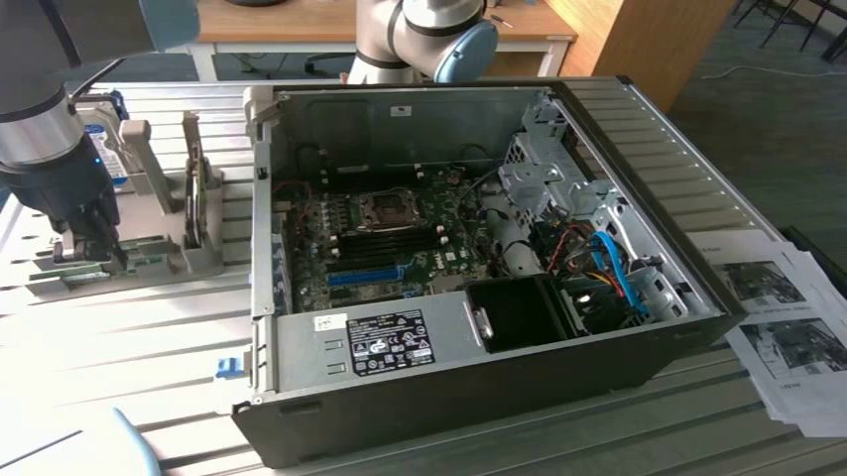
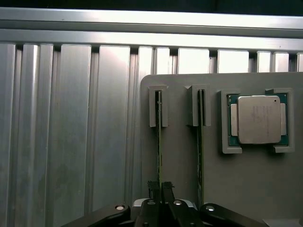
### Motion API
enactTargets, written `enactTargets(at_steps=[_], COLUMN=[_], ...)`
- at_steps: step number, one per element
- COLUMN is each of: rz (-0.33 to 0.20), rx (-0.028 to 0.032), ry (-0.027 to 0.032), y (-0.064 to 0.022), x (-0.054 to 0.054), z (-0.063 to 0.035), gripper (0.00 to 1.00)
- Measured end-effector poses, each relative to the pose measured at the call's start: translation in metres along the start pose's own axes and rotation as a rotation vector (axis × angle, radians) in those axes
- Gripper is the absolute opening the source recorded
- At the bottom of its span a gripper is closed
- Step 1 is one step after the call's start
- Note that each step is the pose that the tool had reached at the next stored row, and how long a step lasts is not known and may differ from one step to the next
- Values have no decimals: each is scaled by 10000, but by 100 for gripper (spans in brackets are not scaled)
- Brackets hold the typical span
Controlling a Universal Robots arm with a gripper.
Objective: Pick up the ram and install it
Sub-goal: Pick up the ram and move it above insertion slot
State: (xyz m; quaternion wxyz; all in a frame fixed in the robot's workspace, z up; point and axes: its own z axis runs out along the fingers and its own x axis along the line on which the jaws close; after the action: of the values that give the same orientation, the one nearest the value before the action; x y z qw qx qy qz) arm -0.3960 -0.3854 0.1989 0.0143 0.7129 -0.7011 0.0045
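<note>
Two rams stand on edge in slots of a grey holder (image 2: 180,156), each a thin green stick. My gripper (image 2: 159,188) is down over the ram (image 2: 159,142) farther from the processor, and its dark fingertips (image 2: 152,189) press that stick's edge from both sides. The other ram (image 2: 199,151) stands free beside it. In the exterior view the gripper (image 1: 93,256) reaches down onto the holder (image 1: 173,260) at the exterior view's left, outside the open computer case (image 1: 463,397). The motherboard's dark memory slots (image 1: 391,243) lie inside the case.
A silver processor (image 2: 258,119) sits in a pocket of the holder beyond the second ram. A hard drive (image 1: 99,139) stands upright behind the holder. A blue slot strip (image 1: 364,276) and cables (image 1: 609,268) lie inside the case. Printed sheets (image 1: 781,327) lie at the exterior view's right.
</note>
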Motion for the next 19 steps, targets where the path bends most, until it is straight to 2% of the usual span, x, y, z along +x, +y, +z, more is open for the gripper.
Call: enactTargets(at_steps=[19], rz=[0], rx=[0], ry=[0], y=[1], x=[2], z=[-88], gripper=[12])
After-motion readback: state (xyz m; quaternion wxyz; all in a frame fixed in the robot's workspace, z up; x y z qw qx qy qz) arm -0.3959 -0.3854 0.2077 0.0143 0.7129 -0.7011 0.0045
